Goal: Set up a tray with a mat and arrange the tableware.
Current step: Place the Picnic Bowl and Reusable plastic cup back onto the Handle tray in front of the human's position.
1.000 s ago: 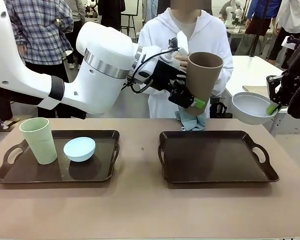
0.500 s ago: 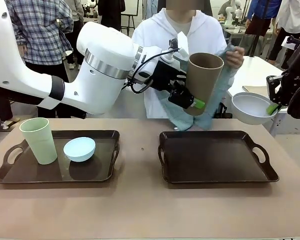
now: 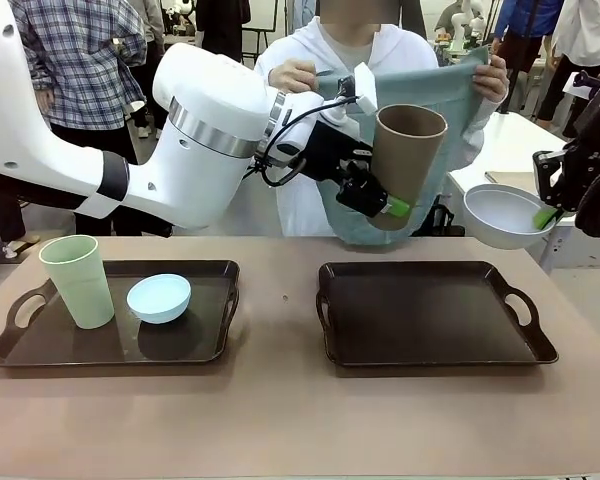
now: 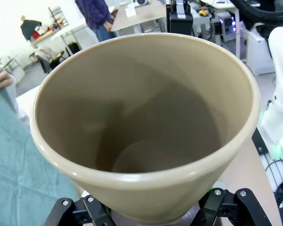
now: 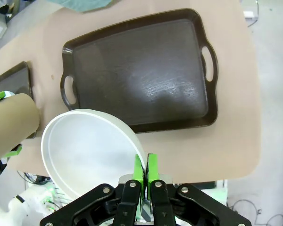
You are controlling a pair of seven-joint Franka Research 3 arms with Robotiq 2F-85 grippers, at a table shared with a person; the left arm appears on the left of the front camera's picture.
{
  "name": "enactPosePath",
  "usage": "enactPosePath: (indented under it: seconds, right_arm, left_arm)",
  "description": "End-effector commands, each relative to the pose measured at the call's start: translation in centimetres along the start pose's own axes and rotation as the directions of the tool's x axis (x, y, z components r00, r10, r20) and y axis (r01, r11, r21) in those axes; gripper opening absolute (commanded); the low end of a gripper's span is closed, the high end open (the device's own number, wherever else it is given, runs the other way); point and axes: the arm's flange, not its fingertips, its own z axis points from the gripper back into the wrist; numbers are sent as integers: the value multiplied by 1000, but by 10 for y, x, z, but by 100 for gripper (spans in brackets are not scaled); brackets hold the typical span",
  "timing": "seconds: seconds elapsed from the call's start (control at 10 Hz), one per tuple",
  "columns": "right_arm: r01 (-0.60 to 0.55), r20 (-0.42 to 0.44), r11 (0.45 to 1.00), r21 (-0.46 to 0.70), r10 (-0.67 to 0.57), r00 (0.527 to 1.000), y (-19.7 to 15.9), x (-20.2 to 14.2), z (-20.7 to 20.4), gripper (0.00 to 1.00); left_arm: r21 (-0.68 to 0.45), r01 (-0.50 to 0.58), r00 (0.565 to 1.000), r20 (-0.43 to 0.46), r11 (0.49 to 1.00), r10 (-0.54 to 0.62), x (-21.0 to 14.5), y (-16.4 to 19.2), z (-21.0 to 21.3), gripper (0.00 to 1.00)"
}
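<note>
L claw (image 3: 388,207) clamped on tan-brown cup (image 3: 408,150), aloft over bench (image 3: 280,420) by right tray (image 3: 430,320). R claw (image 3: 546,214) pinches white bowl (image 3: 500,215) by rim, aloft. Person spreads teal mat (image 3: 425,85) behind cup. Risks: mat snags cup on way down; thin rim grip lets bowl slip.

Right gripper (image 5: 146,165): bottom centre, green pads pinched on the bowl's rim.
White bowl (image 5: 85,150): lower left, tilted.
Tray (image 5: 141,80): centre, dark brown, on the table (image 5: 236,141).
Tan-brown cup (image 5: 12,125): left edge.
Teal cloth (image 5: 85,4): top edge.
</note>
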Motion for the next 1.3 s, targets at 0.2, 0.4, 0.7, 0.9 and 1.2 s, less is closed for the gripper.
enactPosePath:
  seconds: [0.2,0.4,0.7,0.9,1.2]
  right_arm:
    - [1,-1,1000,0,-1,1000,-1,-3,-1,0]
    - [1,-1,1000,0,-1,1000,-1,-3,-1,0]
    - [1,-1,1000,0,-1,1000,-1,-3,-1,0]
    - [1,-1,1000,0,-1,1000,-1,-3,-1,0]
    - [1,-1,1000,0,-1,1000,-1,-3,-1,0]
  left_arm:
    - [-7,8,1000,3,1000,-8,3,1,1,23]
    - [-7,8,1000,3,1000,-8,3,1,1,23]
    - [-7,8,1000,3,1000,-8,3,1,1,23]
    - [-7,8,1000,3,1000,-8,3,1,1,23]
    - [-7,8,1000,3,1000,-8,3,1,1,23]
